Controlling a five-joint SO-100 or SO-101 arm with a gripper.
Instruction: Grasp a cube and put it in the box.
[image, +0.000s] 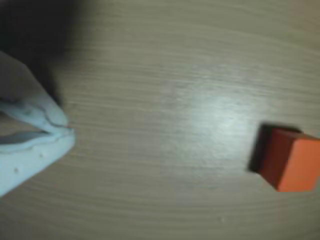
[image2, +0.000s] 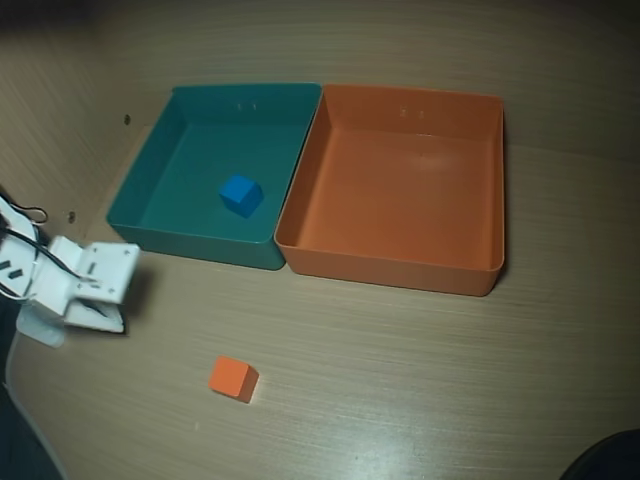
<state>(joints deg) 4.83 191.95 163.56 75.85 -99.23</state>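
Observation:
The small orange cube (image2: 233, 379) lies alone on the wooden table, in front of the trays. In the wrist view it sits at the right edge (image: 292, 162), slightly blurred. The orange box (image2: 390, 268) stands at the back right with nothing in it. My gripper (image2: 100, 318) is at the table's left edge, left of and a little behind the cube, well apart from it. In the wrist view its white fingers (image: 67, 131) meet at the tips, shut on nothing.
A teal-green tray (image2: 195, 245) stands against the orange box's left wall and holds a small blue cube (image2: 241, 194). The arm's white body and cables are at the far left. The table's curved front-left edge runs close to the gripper.

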